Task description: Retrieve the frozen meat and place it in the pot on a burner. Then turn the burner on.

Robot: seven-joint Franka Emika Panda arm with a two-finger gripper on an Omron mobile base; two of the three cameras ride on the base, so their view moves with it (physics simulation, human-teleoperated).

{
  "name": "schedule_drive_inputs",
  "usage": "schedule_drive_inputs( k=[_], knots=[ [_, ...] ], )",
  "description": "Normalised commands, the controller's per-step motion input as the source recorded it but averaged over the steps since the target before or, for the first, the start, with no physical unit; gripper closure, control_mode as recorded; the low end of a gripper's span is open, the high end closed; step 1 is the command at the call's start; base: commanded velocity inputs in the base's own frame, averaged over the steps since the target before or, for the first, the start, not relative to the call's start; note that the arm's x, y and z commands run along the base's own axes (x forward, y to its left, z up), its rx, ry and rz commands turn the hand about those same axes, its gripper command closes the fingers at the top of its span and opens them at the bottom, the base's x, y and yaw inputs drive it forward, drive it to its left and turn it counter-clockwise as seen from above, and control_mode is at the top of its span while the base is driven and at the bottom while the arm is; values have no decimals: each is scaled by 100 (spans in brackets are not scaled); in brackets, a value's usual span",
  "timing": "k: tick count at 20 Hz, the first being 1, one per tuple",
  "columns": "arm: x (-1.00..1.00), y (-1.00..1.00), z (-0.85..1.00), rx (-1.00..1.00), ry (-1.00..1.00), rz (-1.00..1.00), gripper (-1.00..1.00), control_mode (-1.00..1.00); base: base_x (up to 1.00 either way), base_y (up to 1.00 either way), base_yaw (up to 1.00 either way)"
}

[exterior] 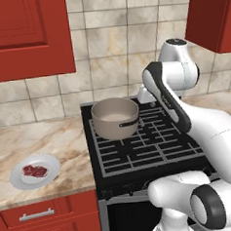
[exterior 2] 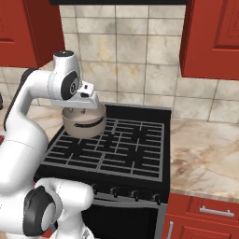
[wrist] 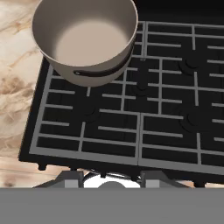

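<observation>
On the counter left of the stove, in the left base view, the frozen meat [exterior: 35,170] lies on a white plate [exterior: 51,174], well apart from the pot [exterior: 114,118] on the rear-left burner. In the right base view the arm hangs above that pot [exterior 2: 84,123]. In the hand view the gripper, narrowed and empty, overlooks the grates [wrist: 144,113]; the meat lies off to its left.

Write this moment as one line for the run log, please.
phase: start | frozen meat: on white plate, left counter | pot: empty, on rear-left burner | gripper: partly open, holding nothing, above stove
</observation>
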Motion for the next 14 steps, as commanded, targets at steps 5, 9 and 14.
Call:
schedule_drive_inputs(
  k=[5, 9, 14],
  knots=[
    [-7, 4, 0, 0, 0, 0, -100, -100, 0, 0, 0],
    [-5, 14, 0, 0, 0, 0, -100, -100, 0, 0, 0],
    [-14, 27, 0, 0, 0, 1, -100, -100, 0, 0, 0]
  ],
)
